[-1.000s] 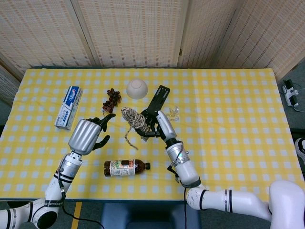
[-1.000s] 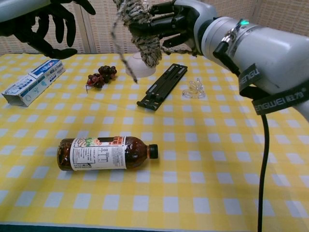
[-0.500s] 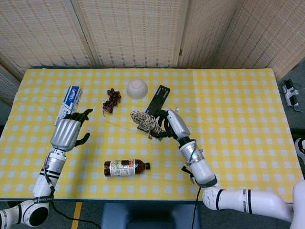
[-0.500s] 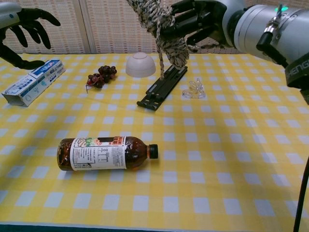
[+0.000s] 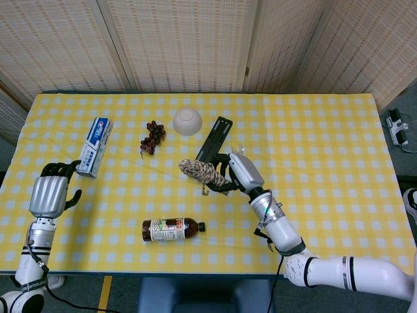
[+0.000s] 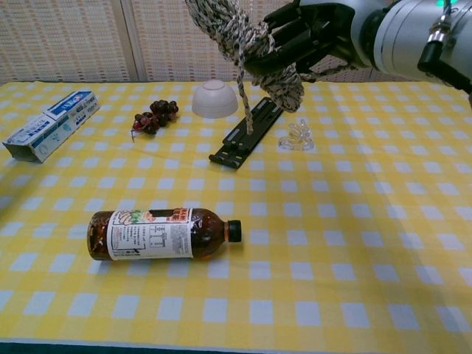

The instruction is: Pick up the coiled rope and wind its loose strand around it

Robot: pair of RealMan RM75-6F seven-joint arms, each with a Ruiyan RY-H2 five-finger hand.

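The left hand (image 5: 50, 194), a silver shell with dark fingers curled in on nothing, sat at the cloth's left edge, well left of the bottle (image 5: 172, 229); half a second before it had hung higher and closer in, fingers spread, and a second before it had been just beside the rope. In the chest view it had dropped out of sight. A flat cardboard toothpaste box (image 5: 94, 146) lay up-left of the bottle, and a knobbly dark-red bunch of grapes (image 5: 152, 135) lay above it. The bottle itself, brown glassy plastic with a paper label, lay on its side on the yellow checked cloth (image 5: 326, 143). A smooth white bowl (image 5: 187, 121) stood upside down above the bottle. Up-right of the bottle, the rope (image 5: 202, 173), a fat braided coil of speckled tan and dark fibre, was held in the air, grasped by the right hand (image 5: 236, 175). One loose strand (image 6: 243, 96) dangled from it. The coil had swung lower and further right than earlier. Behind it lay a long black slotted rail (image 5: 216, 136) and a small clear plastic piece (image 6: 296, 136).
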